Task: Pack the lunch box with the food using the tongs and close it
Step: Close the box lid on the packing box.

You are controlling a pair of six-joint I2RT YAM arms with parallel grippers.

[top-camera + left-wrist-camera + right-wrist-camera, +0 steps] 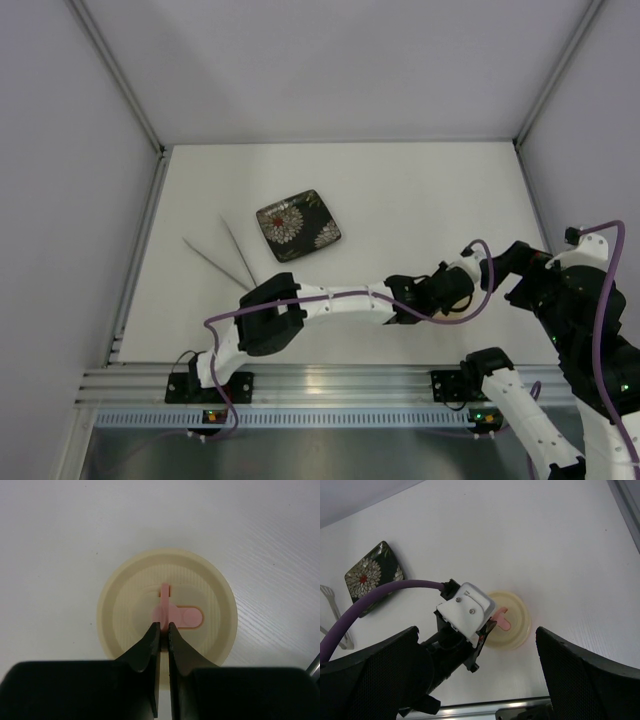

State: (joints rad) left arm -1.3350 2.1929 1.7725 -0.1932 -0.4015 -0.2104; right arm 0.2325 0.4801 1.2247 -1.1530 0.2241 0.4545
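Your L gripper [163, 625] is pinched fully shut on the pink tab [187, 616] at the ctr of the lid [125, 600]. The fingers [150, 645] clamp the tab's thin upright flap, and its long end points to 3 o'clock in the L wrist view. The lid is held above the table [60, 530] at abt 5 o'clock of the workspace, hidden under the L wrist in the top view. Can't tell from any view whether the box is under it. The plate [298, 225] is well apart, at 10 o'clock from the lid, w/ no food visible on it. The tongs [225, 258] lie just beside the plate at its 8 o'clock, no arm touching them. Your R gripper [476, 645] hangs above the lid, jaws wide, holding nothing. W/ the plate bare and the tongs down, I judge you're on the closing step. The hold is a thin pinch on a small tab, so the lid can swivel or slip: go slow and hold it level. Check via the R wrist cam that the rim sits even from 12 round to 12 before letting go. If it rides high on one side, press straight down there, don't drag. Use the R gripper to steady the box wall if it slides.
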